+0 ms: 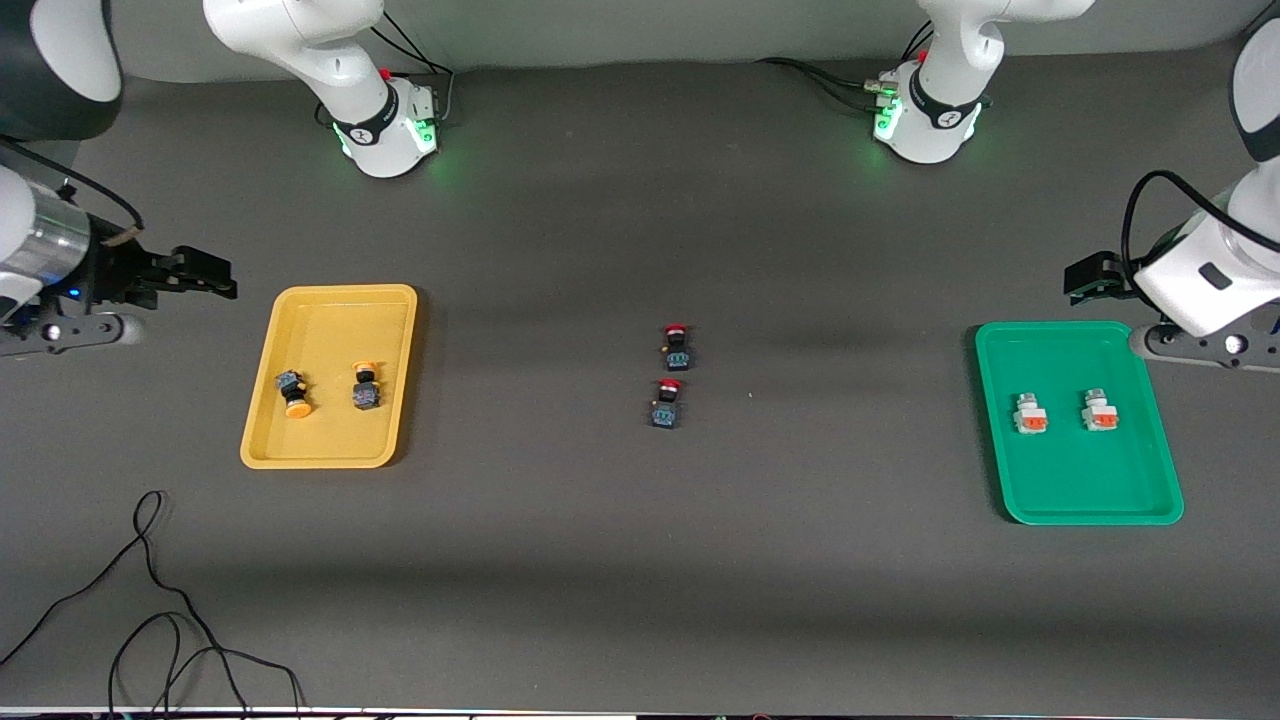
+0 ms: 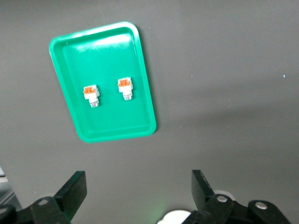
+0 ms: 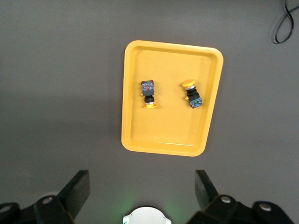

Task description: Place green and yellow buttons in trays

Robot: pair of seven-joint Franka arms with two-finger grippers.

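Both sorting targets appear filled. The yellow tray (image 1: 330,376) lies toward the right arm's end of the table (image 1: 640,560) and holds 2 yellow-capped buttons, one (image 1: 293,393) lying tipped on its side, the other (image 1: 366,386) beside it, apart from it. The green tray (image 1: 1078,424) lies toward the left arm's end and holds 2 white buttons with orange patches (image 1: 1030,414) (image 1: 1099,411), side by side and not touching. Between the trays, well apart from both, 2 red-capped switches (image 1: 677,347) (image 1: 667,403) stand on the table, one nearer the front camera than the other; these do not belong to the task. The right gripper (image 3: 142,189) hangs high beside the yellow tray, fingers spread wide and empty. The left gripper (image 2: 138,189) hangs high beside the green tray, fingers likewise apart with nothing between them. Judgement: no task button remains outside a tray, so no approach direction or long axis governs a further grasp; the task looks complete, and each arm sits nearest its own filled tray.
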